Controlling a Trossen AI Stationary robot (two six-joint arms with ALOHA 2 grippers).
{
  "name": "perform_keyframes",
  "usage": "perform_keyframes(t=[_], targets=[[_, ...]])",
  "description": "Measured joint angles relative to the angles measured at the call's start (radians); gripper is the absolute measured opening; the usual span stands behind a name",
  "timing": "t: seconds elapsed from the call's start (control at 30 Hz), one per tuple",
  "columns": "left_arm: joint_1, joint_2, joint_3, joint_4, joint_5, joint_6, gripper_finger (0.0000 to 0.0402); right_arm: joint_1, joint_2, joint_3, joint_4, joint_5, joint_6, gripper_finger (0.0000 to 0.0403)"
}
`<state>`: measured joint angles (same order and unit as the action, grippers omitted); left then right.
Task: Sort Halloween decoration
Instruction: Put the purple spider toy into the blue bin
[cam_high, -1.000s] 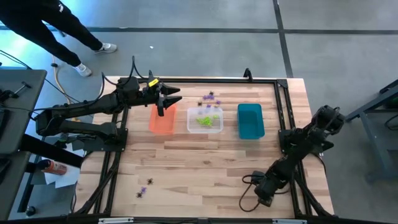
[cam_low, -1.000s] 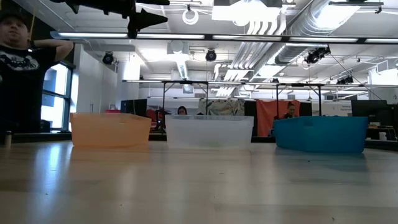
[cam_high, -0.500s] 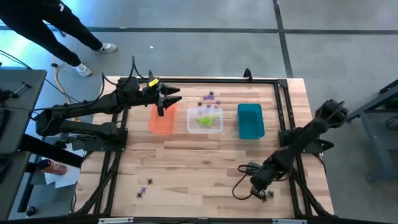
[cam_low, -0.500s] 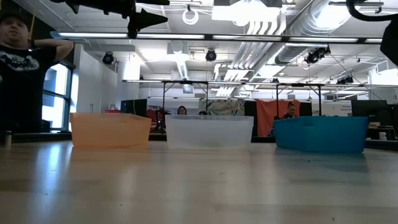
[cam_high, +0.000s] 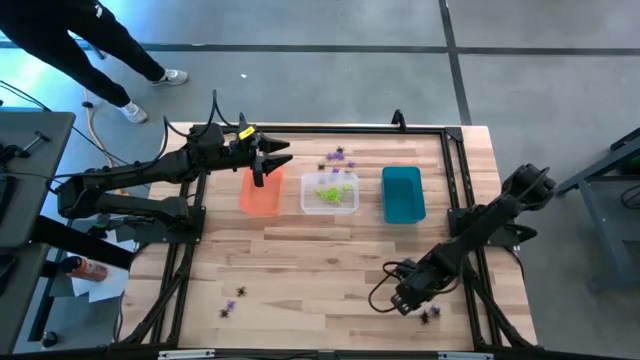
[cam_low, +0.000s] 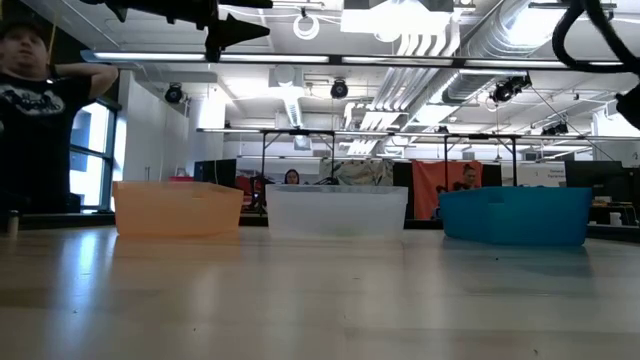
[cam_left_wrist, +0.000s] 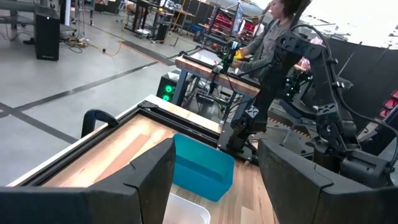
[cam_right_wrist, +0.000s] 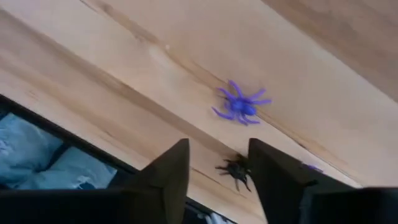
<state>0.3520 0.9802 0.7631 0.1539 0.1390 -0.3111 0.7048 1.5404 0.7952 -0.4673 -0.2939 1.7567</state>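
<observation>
**Right wrist view: spiders at the table's near edge**

A purple spider (cam_right_wrist: 241, 106) and a black spider (cam_right_wrist: 235, 170) lie on the wooden table (cam_right_wrist: 348, 74), near its edge. The right gripper (cam_right_wrist: 217, 177) hangs over them, fingers apart. Green spiders (cam_high: 330, 191) fill the clear bin (cam_high: 305, 205). The left gripper (cam_high: 268, 160), fingers spread and empty, hovers above the orange bin (cam_high: 260, 200).

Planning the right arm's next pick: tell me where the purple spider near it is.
In the right wrist view the purple spider lies on the table just ahead of the right gripper, a black spider beside it near the table edge.
</observation>
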Motion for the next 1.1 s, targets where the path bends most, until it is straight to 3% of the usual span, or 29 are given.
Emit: perform_keyframes(t=[0.2, 0.63, 0.77, 0.93, 1.1], targets=[[0.000, 0.000, 0.000, 0.000, 0.000, 0.000, 0.0216, -0.009, 0.048, 0.000, 0.039, -0.006, 0.059, 0.0193], [0.000, 0.000, 0.000, 0.000, 0.000, 0.000, 0.0216, -0.029, 0.126, 0.004, -0.005, -0.026, 0.133, 0.0181], [0.000, 0.000, 0.000, 0.000, 0.000, 0.000, 0.0216, -0.035, 0.144, 0.005, -0.030, -0.046, 0.133, 0.0137], [0.000, 0.000, 0.000, -0.001, 0.000, 0.000, 0.0216, -0.053, 0.122, 0.011, -0.065, -0.057, 0.110, 0.0018], [0.000, 0.000, 0.000, -0.001, 0.000, 0.000, 0.0216, -0.070, 0.058, 0.062, -0.202, 0.018, 0.019, 0.0006]])
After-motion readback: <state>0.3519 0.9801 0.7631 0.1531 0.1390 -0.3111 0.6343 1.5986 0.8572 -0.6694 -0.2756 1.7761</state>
